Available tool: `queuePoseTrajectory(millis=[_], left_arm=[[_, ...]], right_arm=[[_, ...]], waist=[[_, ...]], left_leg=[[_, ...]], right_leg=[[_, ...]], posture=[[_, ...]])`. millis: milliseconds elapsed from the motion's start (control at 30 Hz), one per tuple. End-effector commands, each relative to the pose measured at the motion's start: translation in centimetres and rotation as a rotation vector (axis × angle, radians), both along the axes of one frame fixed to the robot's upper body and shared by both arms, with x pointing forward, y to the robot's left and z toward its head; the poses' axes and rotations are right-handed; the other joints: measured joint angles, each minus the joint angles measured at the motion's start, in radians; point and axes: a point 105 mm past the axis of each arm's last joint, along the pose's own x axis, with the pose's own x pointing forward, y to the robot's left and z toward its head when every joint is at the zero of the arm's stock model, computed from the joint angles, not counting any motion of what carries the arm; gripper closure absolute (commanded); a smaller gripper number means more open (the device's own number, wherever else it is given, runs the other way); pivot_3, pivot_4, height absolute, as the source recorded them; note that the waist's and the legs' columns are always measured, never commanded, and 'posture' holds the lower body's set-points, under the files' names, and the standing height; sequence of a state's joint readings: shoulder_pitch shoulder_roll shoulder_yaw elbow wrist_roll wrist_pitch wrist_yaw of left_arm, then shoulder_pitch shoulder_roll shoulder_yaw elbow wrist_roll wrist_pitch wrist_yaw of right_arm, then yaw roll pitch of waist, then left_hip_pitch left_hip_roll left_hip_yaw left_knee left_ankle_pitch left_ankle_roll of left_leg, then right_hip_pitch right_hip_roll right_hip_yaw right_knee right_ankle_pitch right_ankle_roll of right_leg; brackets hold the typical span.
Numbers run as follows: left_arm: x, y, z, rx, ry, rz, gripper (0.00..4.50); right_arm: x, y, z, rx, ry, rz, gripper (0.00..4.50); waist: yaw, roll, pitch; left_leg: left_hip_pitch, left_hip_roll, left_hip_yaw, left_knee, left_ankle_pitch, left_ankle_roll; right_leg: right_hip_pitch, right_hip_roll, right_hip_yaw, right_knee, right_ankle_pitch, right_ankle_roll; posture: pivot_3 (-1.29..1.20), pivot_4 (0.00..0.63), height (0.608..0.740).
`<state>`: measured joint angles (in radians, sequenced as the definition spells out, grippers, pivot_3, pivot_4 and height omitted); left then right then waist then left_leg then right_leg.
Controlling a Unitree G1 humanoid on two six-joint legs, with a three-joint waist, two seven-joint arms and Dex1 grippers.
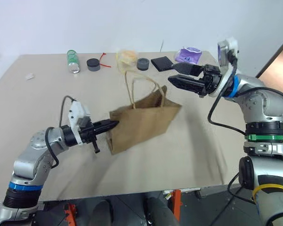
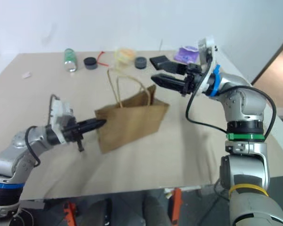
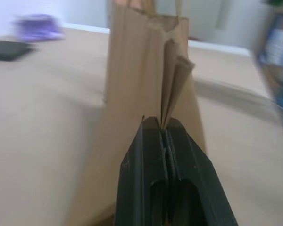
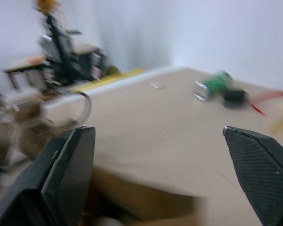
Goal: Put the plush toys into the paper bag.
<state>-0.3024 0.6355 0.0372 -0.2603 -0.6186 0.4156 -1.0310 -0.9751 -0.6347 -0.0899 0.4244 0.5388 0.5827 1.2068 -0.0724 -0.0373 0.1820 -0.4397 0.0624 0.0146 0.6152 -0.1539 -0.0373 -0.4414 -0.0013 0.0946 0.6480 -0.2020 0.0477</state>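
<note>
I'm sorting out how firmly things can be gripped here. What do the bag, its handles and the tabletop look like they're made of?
The paper bag looks like matte brown kraft paper: it creases and folds where the left gripper pinches its edge. Its handles look like tan twisted cord, probably paper. The table seems a matte beige board, possibly laminate or fibreboard; hard to tell.
</note>
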Motion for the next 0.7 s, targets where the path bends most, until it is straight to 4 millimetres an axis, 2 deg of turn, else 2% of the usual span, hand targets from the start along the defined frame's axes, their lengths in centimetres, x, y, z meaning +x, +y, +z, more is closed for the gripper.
queuePoseTrajectory(millis=[33,167,267,367,500,700], left_arm=[[-2.3,-0.6,0.6,0.068,-0.011,-0.181,4.50],[-3.1,0.0,-0.5,0.138,0.010,-0.243,4.50],[-2.3,0.7,-0.6,0.156,0.002,-0.211,4.50],[-0.7,1.2,1.1,0.099,-0.041,-0.137,4.50],[0.1,2.0,2.8,0.040,-0.042,-0.093,4.50],[-0.3,2.8,0.8,0.111,-0.004,-0.068,4.50]], right_arm=[[0.7,-2.9,1.5,-0.047,-0.089,-0.121,0.06],[0.8,-3.5,2.0,-0.041,-0.111,-0.141,0.06],[0.7,-3.6,2.0,-0.048,-0.118,-0.147,0.06],[0.8,-3.4,1.8,-0.050,-0.121,-0.151,0.06],[0.8,-2.9,1.4,-0.056,-0.113,-0.138,0.06],[0.9,-2.3,1.3,-0.065,-0.114,-0.121,0.06]], waist=[[0.000,0.001,0.001],[-0.004,0.003,0.002],[-0.004,0.003,0.002],[-0.003,0.003,0.002],[-0.004,0.003,0.002],[-0.004,0.003,0.002]], left_leg=[[0.000,0.000,0.001,0.000,0.000,0.000],[0.000,0.000,0.002,0.000,-0.002,0.000],[0.000,0.000,0.002,0.000,-0.002,0.000],[0.000,0.000,0.002,0.000,-0.002,0.000],[0.000,0.000,0.002,0.001,-0.002,0.000],[0.000,0.000,0.003,0.001,-0.004,0.002]], right_leg=[[0.000,0.000,0.001,0.000,0.000,0.001],[-0.001,0.000,0.003,0.000,-0.002,0.002],[0.000,0.000,0.002,0.000,-0.003,0.002],[0.000,0.000,0.003,0.000,-0.003,0.002],[0.000,0.000,0.003,0.000,-0.002,0.003],[0.000,0.000,0.004,0.001,-0.004,0.003]], posture=[[0.00,0.150,0.740],[0.00,0.150,0.740],[0.00,0.150,0.740],[0.00,0.150,0.740],[0.00,0.150,0.740],[0.00,0.150,0.740]])
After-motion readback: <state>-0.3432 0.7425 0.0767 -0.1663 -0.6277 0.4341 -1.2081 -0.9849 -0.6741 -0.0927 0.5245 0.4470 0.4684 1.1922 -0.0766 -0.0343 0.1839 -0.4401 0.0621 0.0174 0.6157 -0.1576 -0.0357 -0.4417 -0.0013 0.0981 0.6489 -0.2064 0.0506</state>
